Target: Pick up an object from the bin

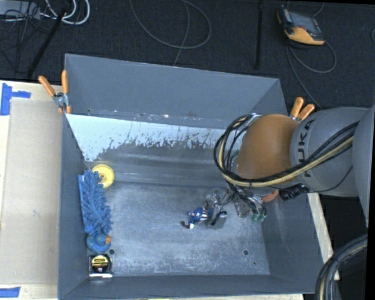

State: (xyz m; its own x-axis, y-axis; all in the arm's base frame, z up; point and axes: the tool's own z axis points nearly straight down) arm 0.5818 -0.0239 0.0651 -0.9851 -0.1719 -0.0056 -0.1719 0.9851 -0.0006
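My gripper (219, 213) hangs low over the bin floor, right of the middle, under the orange wrist cover. A small blue and dark object (196, 217) lies on the floor just left of the gripper's tip, touching or almost touching it. I cannot tell whether the gripper has hold of it.
Along the left wall lies a long blue frilly thing (94, 205) with a yellow round piece (103, 175) at its far end. A yellow and black tape measure (100, 264) sits in the near left corner. The arm and its cables cover the bin's right side.
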